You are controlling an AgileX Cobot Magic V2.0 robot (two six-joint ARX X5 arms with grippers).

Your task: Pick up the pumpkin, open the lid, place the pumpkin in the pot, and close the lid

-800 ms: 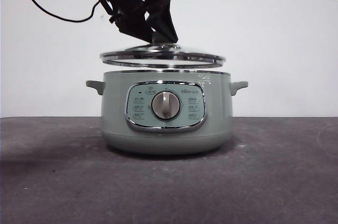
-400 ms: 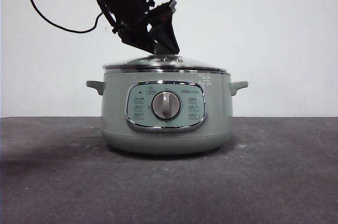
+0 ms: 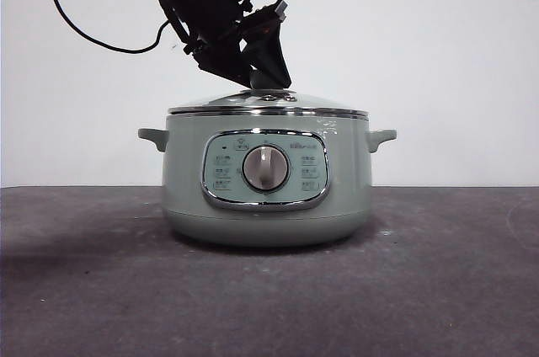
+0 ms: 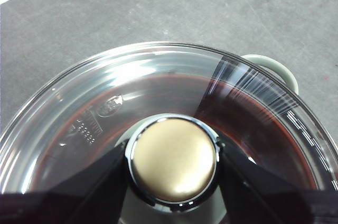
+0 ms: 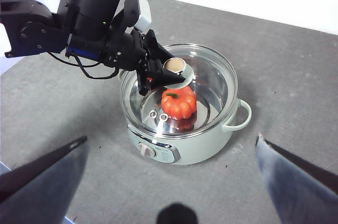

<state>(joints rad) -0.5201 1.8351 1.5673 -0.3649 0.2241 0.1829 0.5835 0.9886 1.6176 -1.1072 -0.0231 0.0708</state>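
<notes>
1. Gripping the lid (image 3: 268,103) by its knob (image 4: 173,159), my left claw (image 4: 173,163) holds it seated on the pot (image 3: 266,178).
2. My right claw (image 5: 169,152) hangs released, high above the worktop (image 3: 438,273).
3. Under the glass, the pumpkin (image 5: 179,102) sits inside the pot.

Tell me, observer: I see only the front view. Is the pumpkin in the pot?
Observer: Yes. The right wrist view shows the pumpkin inside the pot, under the glass lid.
Operator: Which pincer holds the lid?
Observer: The left pincer; its jaws flank the knob.
Operator: And the right pincer?
Observer: The right pincer is open, high above the table, holding nothing.
</notes>
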